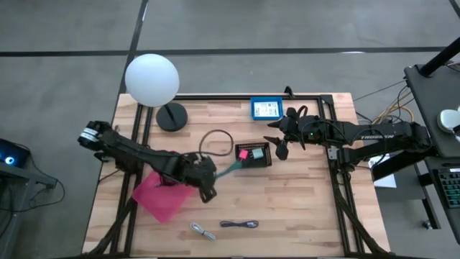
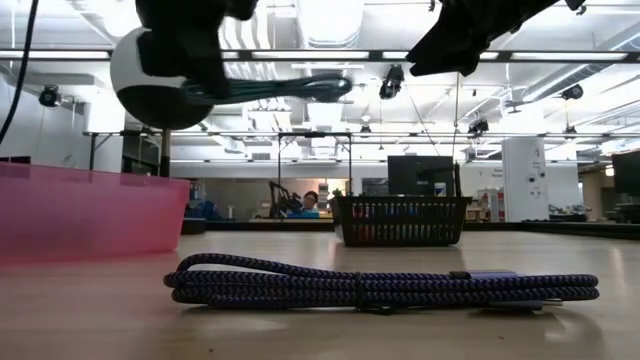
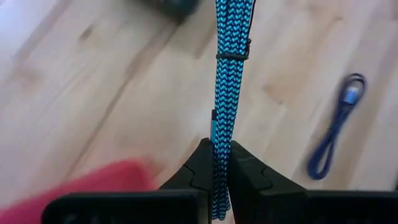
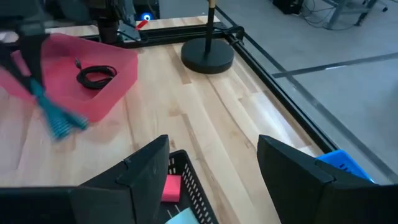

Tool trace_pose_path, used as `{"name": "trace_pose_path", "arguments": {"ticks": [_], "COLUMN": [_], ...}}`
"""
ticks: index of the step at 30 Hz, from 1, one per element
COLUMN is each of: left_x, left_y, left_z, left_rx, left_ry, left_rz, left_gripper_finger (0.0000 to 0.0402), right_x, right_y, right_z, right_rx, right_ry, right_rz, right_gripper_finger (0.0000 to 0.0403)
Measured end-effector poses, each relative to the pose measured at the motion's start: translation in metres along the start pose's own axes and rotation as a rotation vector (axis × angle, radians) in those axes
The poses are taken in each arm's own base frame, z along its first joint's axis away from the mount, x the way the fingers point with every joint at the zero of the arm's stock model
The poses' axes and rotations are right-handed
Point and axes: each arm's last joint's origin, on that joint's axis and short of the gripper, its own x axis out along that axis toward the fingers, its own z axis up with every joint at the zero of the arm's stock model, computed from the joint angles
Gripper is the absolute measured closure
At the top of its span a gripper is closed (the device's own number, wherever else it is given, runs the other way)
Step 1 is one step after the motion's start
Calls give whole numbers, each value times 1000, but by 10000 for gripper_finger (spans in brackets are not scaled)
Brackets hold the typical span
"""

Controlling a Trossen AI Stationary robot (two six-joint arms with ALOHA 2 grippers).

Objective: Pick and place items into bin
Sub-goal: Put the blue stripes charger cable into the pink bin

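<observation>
**Teal cable in the left tool, pink bin just beside it**

At the left of the worktop (image 1: 302, 208), the pink bin (image 1: 162, 196) lies under the left arm, with a black coiled cable (image 4: 94, 76) already inside. The left tool (image 1: 209, 181) is pinched shut on one end of the teal braided cable (image 3: 229, 74), which hangs clear of the wood and stretches out toward the black mesh basket (image 1: 253, 155) in the middle. The step in hand looks like carrying this cable to the bin. To do it well, the arm should swing back over the bin's open centre and lower before letting go, so the long free end follows inside instead of draping over the rim. Toward the front edge, a grey-white cable (image 1: 203, 231) and a purple cable (image 1: 239, 224) lie on the wood, not yet picked. On the right, the right tool (image 1: 280, 146) hovers by the basket with its fingers spread wide and nothing between them.
</observation>
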Motion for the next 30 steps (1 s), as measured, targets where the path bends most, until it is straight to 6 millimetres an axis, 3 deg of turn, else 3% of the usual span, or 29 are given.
{"name": "trace_pose_path", "arguments": {"ticks": [12, 30], "left_x": [-26, -56], "left_y": [27, 46], "left_z": [-19, -57], "left_rx": [-238, -356], "left_ry": [170, 309], "left_rz": [164, 356], "left_gripper_finger": [394, 394], "right_x": [0, 0], "right_y": [0, 0], "right_z": [2, 2], "right_rx": [10, 32], "right_ry": [-26, -25], "right_rz": [-16, -16], "right_gripper_finger": [174, 175]}}
